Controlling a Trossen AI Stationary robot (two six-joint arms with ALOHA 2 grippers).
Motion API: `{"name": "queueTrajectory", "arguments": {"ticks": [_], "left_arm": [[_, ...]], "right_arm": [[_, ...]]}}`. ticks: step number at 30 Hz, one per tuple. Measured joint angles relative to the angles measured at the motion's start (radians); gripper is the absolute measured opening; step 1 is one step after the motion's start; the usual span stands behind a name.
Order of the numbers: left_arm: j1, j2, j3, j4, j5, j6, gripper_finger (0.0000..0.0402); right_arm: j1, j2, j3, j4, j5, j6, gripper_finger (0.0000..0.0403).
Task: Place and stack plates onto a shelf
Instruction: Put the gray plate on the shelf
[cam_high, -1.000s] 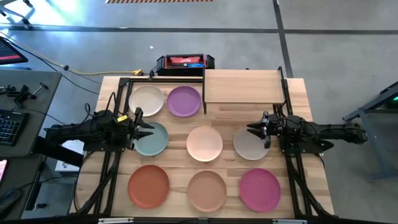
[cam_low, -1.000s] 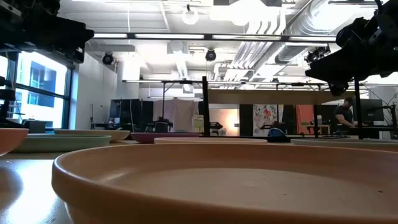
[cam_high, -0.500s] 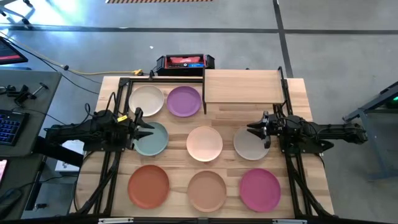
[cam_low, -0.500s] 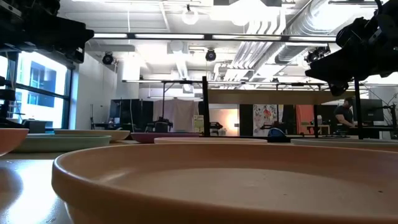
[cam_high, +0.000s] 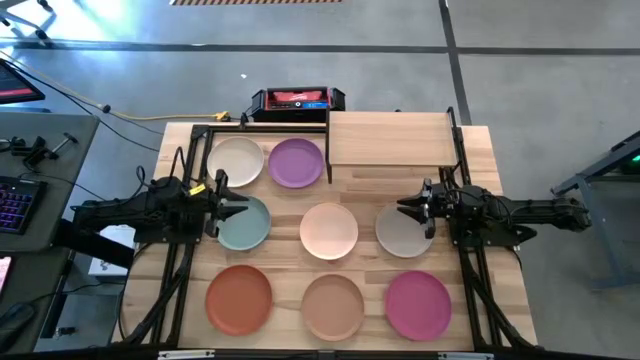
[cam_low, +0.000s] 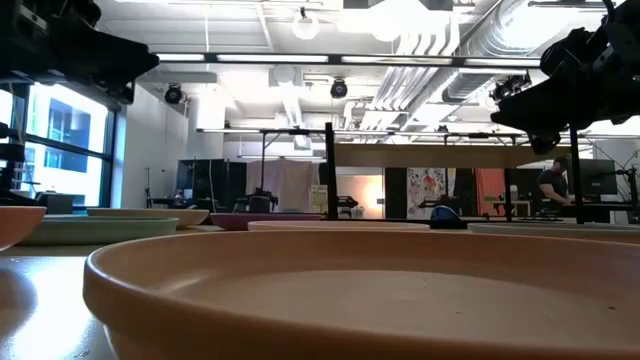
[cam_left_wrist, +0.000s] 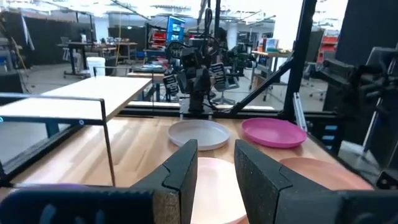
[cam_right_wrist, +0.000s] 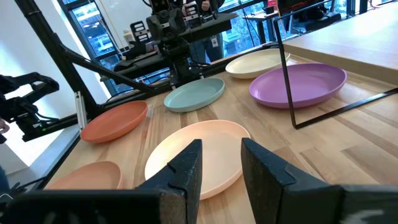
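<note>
Eight plates lie flat on the table: cream (cam_high: 235, 160), purple (cam_high: 296, 162), teal (cam_high: 250, 228), pink (cam_high: 329, 230), grey (cam_high: 398, 235), rust orange (cam_high: 239, 299), tan (cam_high: 333, 306) and magenta (cam_high: 418, 305). The shelf (cam_high: 388, 138) stands bare at the far edge on thin black legs. My left gripper (cam_high: 230, 203) (cam_left_wrist: 216, 155) hovers open above the teal plate's left part. My right gripper (cam_high: 410, 210) (cam_right_wrist: 221, 155) hovers open above the grey plate. Both point toward the table's middle.
A red and black box (cam_high: 297, 100) sits beyond the far edge, left of the shelf. Black frame rails (cam_high: 175, 270) run along the table's left and right sides. The tan plate (cam_low: 350, 290) fills the low view's foreground. A person (cam_low: 551, 185) is in the room behind.
My left gripper has shifted a little above the teal plate; which way cannot be told. The plates and my right arm have stayed still.
</note>
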Motion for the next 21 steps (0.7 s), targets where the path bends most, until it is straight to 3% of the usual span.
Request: {"name": "queueTrajectory", "arguments": {"ticks": [12,21], "left_arm": [[0.000,0.000,0.000,0.069,-0.041,-0.195,0.0097],[0.000,0.000,0.000,0.278,-0.259,-0.383,0.0097]], "right_arm": [[0.000,0.000,0.000,0.000,0.000,0.000,0.0094],[0.000,0.000,0.000,0.000,0.000,0.000,0.0094]]}}
